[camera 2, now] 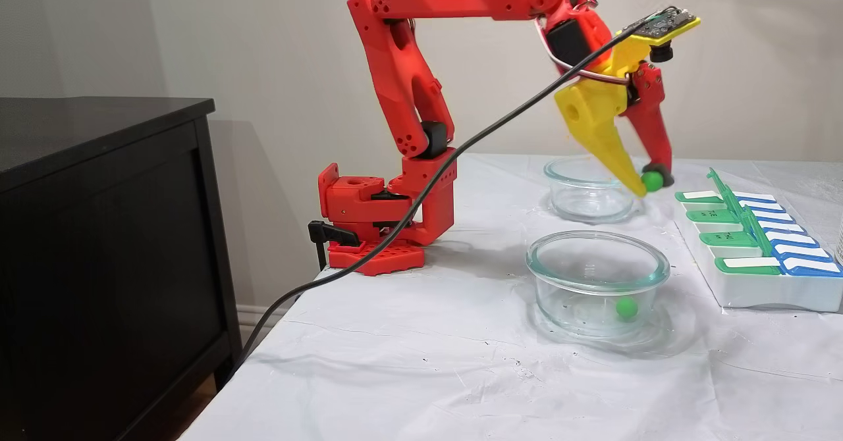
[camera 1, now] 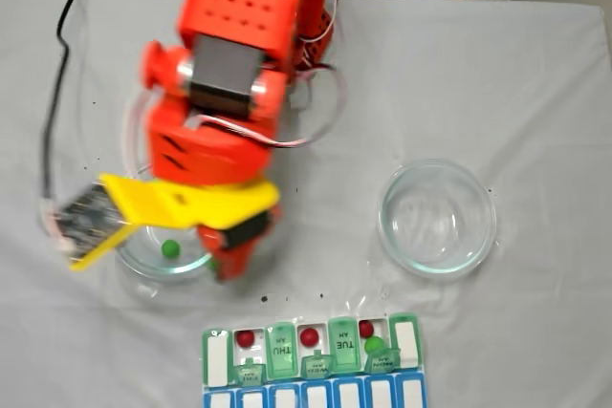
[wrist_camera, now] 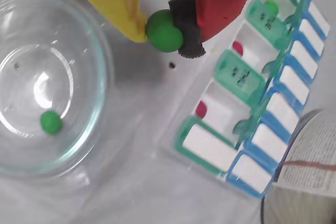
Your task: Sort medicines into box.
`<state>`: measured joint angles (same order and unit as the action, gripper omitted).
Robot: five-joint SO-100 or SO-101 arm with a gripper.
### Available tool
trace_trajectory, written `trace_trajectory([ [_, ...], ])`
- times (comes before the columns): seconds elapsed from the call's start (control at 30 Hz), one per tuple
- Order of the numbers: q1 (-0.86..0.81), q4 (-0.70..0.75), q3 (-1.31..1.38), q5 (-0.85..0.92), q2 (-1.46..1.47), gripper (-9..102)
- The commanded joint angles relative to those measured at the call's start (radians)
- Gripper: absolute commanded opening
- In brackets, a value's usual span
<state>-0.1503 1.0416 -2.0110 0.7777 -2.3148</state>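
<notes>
While I watch the wrist view, the claw (wrist_camera: 165,31) pinches a green ball (wrist_camera: 164,30) between its yellow finger and its black-padded red one, held above the desk (camera 2: 408,336) between a glass dish (wrist_camera: 89,51) and the box (wrist_camera: 247,114). Another green ball (wrist_camera: 51,121) lies in that dish. Three red balls and one green sit in open box compartments.

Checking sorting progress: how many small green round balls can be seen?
3. One green ball is pinched in the gripper, one lies in the clear glass dish, and one sits in the translucent green pill organizer. Others may be hidden.
</notes>
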Motion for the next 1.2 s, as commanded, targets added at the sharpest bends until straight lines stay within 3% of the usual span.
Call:
trace_trajectory([
  [0.0,0.121,-0.021,0.118,-0.150,0.026,0],
  [0.2,0.212,-0.103,0.146,-0.235,0.187,0],
  [0.6,0.224,-0.282,0.199,-0.281,0.356,0],
  [1.17,0.253,-0.443,0.156,-0.285,0.391,0],
])
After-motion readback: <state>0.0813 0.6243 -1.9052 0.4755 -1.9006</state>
